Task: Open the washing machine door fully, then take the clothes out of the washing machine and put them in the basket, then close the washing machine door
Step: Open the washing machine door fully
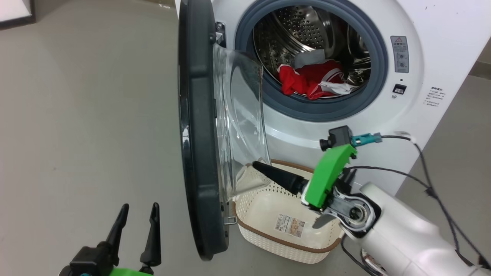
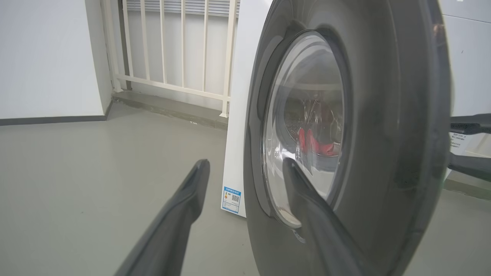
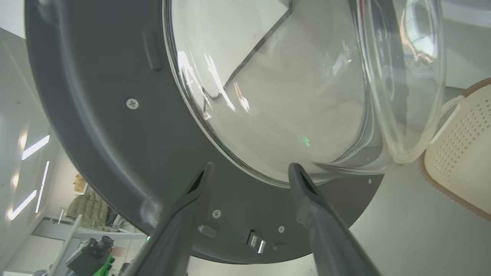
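Observation:
The washing machine (image 1: 383, 115) stands with its door (image 1: 197, 126) swung out, edge-on in the head view. Red and white clothes (image 1: 312, 80) lie in the steel drum, and show through the door glass (image 2: 318, 142) in the left wrist view. The basket (image 1: 249, 226) sits on the floor below the opening and holds no clothes. My right gripper (image 1: 285, 195) hangs over the basket, open and holding nothing. In the right wrist view the right gripper (image 3: 249, 168) faces the door's inner side (image 3: 96, 115), close to the glass bowl. My left gripper (image 1: 138, 214) is open at the lower left, outside the door (image 2: 383, 115).
Grey floor spreads to the left of the door (image 1: 76, 134). A white railing (image 2: 172, 46) and a wall stand beyond the machine's side. Black cables (image 1: 429, 180) trail from my right arm beside the machine. The basket's rim (image 3: 460, 153) lies just right of the door.

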{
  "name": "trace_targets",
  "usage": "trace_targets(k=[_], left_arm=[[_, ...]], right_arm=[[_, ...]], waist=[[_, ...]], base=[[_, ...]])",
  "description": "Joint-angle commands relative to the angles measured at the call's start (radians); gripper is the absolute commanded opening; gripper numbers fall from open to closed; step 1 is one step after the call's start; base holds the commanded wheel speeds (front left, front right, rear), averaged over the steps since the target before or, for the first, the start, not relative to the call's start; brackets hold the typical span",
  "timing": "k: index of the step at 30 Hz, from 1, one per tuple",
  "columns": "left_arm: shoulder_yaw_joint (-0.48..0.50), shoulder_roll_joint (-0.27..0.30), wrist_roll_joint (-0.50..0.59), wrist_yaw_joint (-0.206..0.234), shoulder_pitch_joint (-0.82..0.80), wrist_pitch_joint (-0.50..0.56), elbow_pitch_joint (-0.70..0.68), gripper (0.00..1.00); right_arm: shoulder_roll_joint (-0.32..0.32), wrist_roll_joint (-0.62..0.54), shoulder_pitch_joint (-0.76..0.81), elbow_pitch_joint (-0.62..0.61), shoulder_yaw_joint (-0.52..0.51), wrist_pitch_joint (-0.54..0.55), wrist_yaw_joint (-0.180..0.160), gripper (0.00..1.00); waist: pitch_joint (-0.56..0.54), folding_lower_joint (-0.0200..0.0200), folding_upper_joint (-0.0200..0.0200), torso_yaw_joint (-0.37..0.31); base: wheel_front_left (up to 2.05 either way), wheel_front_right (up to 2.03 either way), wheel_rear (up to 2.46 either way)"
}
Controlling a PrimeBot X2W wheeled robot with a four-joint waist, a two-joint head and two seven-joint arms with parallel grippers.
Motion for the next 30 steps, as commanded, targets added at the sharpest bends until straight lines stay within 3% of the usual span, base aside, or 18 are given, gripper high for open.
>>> trace_targets(k=[1,11,15,19,25,30], left_arm=[[0.034,0.013,0.014,-0.001,-0.015,-0.008,-0.022,1.00],[0.047,0.013,0.020,-0.005,-0.010,-0.008,-0.028,1.00],[0.051,0.013,0.022,-0.006,-0.007,-0.008,-0.026,1.00],[0.057,0.013,0.016,-0.005,-0.004,-0.008,-0.026,1.00],[0.060,0.013,0.013,-0.002,-0.002,-0.008,-0.032,1.00],[0.056,0.013,0.015,-0.002,-0.002,-0.008,-0.036,1.00]], right_arm=[[-0.005,-0.040,0.007,-0.028,0.007,-0.033,0.001,1.00],[-0.084,-0.413,0.050,0.110,0.118,-0.477,0.001,1.00],[-0.077,-0.566,0.048,0.225,0.116,-0.558,0.001,1.00],[-0.061,-0.775,0.082,0.215,-0.058,-0.560,0.001,1.00],[-0.002,-1.151,0.239,0.063,-0.366,-0.561,0.001,1.00],[0.065,-1.332,0.375,-0.067,-0.540,-0.561,0.001,1.00]], waist=[[-0.003,0.0000,-0.0001,-0.005],[-0.010,0.0000,-0.0001,-0.028],[-0.017,0.0000,-0.0001,-0.036],[-0.017,0.0000,-0.0001,-0.045],[-0.017,0.0000,-0.0001,-0.054],[-0.017,0.0000,-0.0001,-0.053]], base=[[0.00,0.00,0.00],[0.00,0.00,0.00],[0.00,0.00,0.00],[0.00,0.00,0.00],[0.00,0.00,0.00],[0.00,0.00,0.00]])
